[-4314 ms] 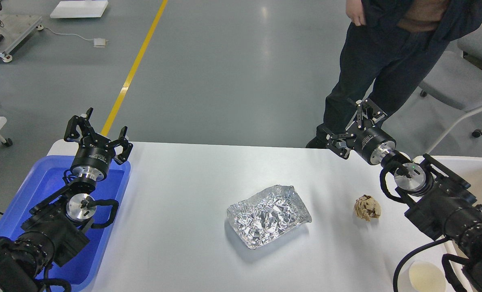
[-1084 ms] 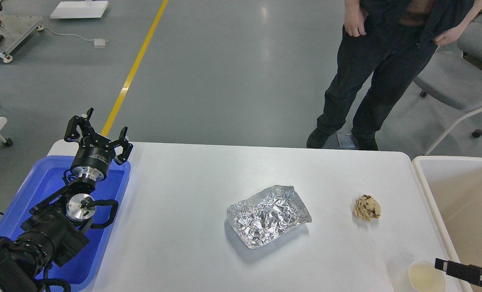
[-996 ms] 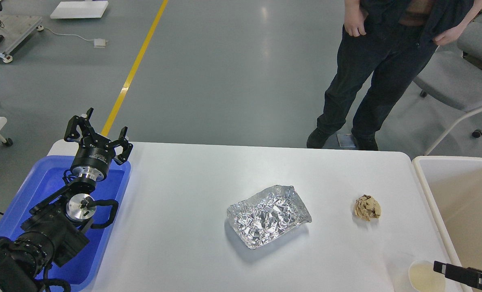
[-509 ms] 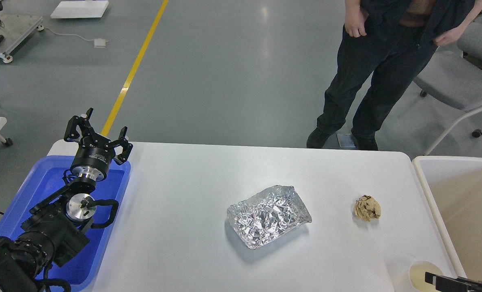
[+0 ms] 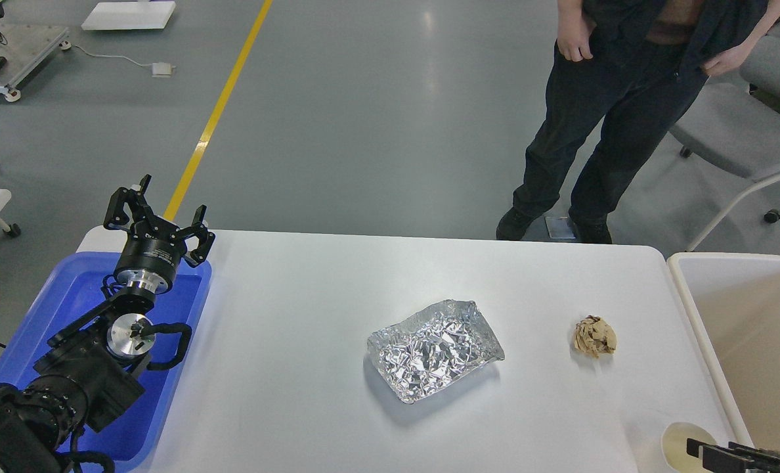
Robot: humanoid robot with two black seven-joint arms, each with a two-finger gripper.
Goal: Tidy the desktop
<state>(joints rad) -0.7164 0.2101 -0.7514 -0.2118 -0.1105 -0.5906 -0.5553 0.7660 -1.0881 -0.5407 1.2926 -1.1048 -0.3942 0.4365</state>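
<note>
filling most of the view, the desktop (image 5: 298,315) is a large plain white rectangle with rounded corners, smooth and matte, lying between a blue tray (image 5: 29,341) at its left end and a cream bin (image 5: 744,315) at its right. near its middle lies a crumpled foil tray (image 5: 434,348), to the right of that a crumpled brown paper ball (image 5: 594,336), and at the near right corner a paper cup (image 5: 682,447) with a pale inside.

compared with the earliest frame, the right arm no longer reaches over the far right part of the desktop; it has drawn back to the near right corner, where only a dark tip (image 5: 731,454) shows just beside the cup. half a second ago that tip stood in almost the same spot. the foil tray, paper ball and cup lie where they did, and the left arm has not shifted.

the left gripper (image 5: 160,213) stands over the far end of the blue tray, at the far left corner of the desktop, with its fingers spread apart and nothing between them. whether the right gripper is apart or together cannot be told, since so little of it shows.
</note>
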